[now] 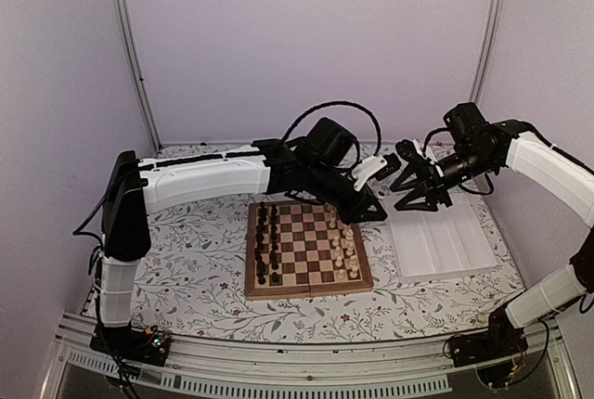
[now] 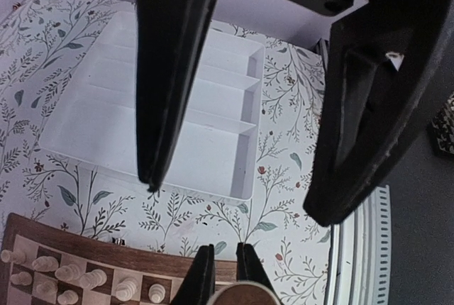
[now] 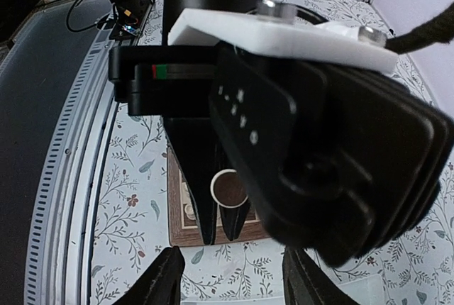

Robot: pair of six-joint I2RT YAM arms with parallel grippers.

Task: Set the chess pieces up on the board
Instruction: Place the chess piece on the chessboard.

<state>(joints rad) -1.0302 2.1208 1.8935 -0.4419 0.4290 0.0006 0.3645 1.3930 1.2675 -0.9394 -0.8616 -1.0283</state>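
Note:
The board (image 1: pixel 306 283) lies mid-table, with cream chess pieces (image 1: pixel 345 250) lined along its right side and dark pieces (image 1: pixel 269 241) along its left. My left gripper (image 1: pixel 374 211) hangs above the board's far right corner. In the left wrist view it (image 2: pixel 220 271) is shut on a cream piece (image 2: pixel 241 295) whose round brown base faces the camera. The right wrist view shows that same piece (image 3: pixel 229 189) from ahead. My right gripper (image 1: pixel 401 181) hovers just right of it, open, with nothing between its fingers (image 3: pixel 163 276).
A white ridged tray (image 1: pixel 441 241) sits right of the board, and its compartments (image 2: pixel 170 106) look empty. A floral cloth covers the table. The two grippers are close together, tip to tip. A metal rail runs along the near edge.

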